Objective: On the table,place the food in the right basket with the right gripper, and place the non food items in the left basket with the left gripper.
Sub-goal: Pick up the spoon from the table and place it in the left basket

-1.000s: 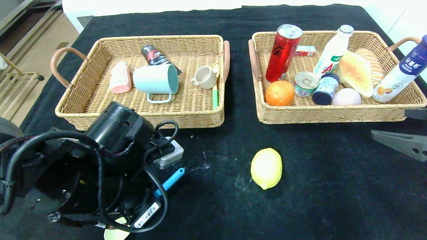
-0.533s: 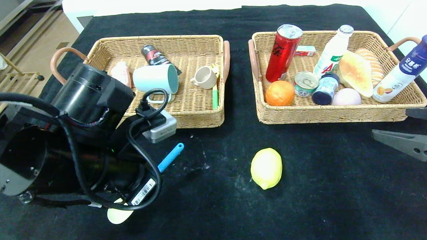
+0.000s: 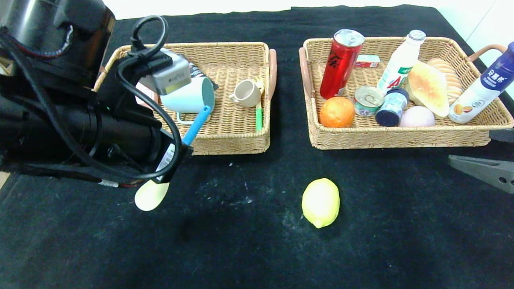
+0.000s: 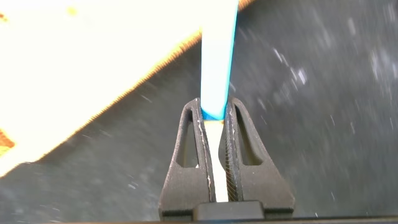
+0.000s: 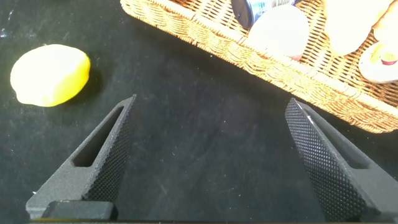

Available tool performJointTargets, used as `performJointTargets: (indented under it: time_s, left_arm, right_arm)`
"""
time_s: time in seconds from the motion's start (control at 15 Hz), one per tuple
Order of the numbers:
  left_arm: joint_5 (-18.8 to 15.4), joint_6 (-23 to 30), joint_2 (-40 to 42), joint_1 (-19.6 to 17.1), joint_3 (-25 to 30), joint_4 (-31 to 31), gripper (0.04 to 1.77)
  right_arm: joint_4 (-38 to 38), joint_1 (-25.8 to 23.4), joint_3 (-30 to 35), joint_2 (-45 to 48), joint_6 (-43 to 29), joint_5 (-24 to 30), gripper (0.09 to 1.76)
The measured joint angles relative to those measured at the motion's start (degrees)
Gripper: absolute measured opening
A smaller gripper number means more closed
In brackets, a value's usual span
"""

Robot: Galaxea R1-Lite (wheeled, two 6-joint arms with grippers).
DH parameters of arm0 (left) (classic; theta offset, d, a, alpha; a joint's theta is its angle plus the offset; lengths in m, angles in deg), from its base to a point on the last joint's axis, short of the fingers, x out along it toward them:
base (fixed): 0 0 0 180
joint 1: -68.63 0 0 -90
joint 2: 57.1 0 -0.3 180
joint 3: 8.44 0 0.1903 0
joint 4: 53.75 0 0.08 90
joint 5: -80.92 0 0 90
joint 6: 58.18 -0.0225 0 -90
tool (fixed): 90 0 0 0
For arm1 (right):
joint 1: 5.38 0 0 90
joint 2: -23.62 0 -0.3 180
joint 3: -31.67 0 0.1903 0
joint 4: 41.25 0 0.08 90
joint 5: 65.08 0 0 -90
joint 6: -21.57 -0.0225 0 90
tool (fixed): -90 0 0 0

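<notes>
A spoon with a blue handle and a pale cream bowl hangs in the air just before the front rim of the left basket. My left gripper is shut on its handle; in the head view the arm hides the fingers. A yellow lemon lies on the black cloth in front of the right basket, also in the right wrist view as lemon. My right gripper waits at the table's right edge, open and empty, beside the right basket.
The left basket holds a pale blue mug, a small beige cup, a black tube and a green-handled item. The right basket is crowded with a red can, an orange, a tin, bottles and bread.
My left arm has risen and swung back toward the left basket, carrying the spoon off the cloth. The right arm and the lemon have not moved.
</notes>
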Motion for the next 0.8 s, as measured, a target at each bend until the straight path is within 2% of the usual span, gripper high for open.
performJointTargets:
  time_s: [0.33,0.8]
  left_arm:
    - [-0.93,4.79,-4.00,-4.68,-8.44,-0.82,0.22]
    - [-2.15,9.78,-8.39,-11.22,-14.49,-6.47,0.22]
  right_arm:
    - [-0.04,-0.33,-0.05,0.00,0.07,0.00,1.71]
    - [-0.01,-0.33,0.01,0.00,0.09,0.02,1.71]
